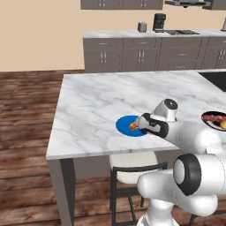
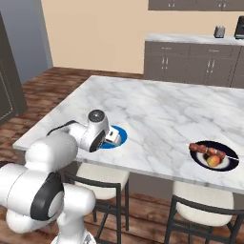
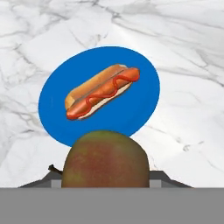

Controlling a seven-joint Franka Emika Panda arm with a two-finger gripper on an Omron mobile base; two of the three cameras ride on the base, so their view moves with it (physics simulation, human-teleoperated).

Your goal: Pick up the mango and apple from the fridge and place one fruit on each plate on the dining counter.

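Two-finger dark-tipped gripper [image 3: 105, 183] clamped on round red-brown apple with short stem [image 3: 105, 159]; fruit fills the gap between the fingers, stem poking out to one side in the hand view. Held just above the near rim of the bright blue round flat plate [image 3: 144, 94], over the white grey-veined marble dining counter [image 1: 92, 101].

Plate already taken up by a hot dog in a bun with a squiggle of red sauce [image 3: 103, 92], lying across the middle. Free blue surface left mostly at the near edge and the sides.

Risks, as judged:
- Release right here: apple lands on the rim, rolls off onto the marble, perhaps toward the counter edge just beside the plate in the left base view.
- Release further in: apple drops on the hot dog, rocks off the bun, rolls away.
- Round shape, nothing to stop it; a drop from any height likely to send it rolling. Low, gentle set-down on bare blue called for.

Further out: round plate with dark rim and pale centre [image 2: 214, 155] well apart along the same counter, carrying an orange-yellow rounded mango [image 2: 214, 160] beside a skewer of reddish pieces [image 2: 207, 150].

Apple look: dull red-brown skin with greenish-yellow mottling, smooth, no bruising discernible.
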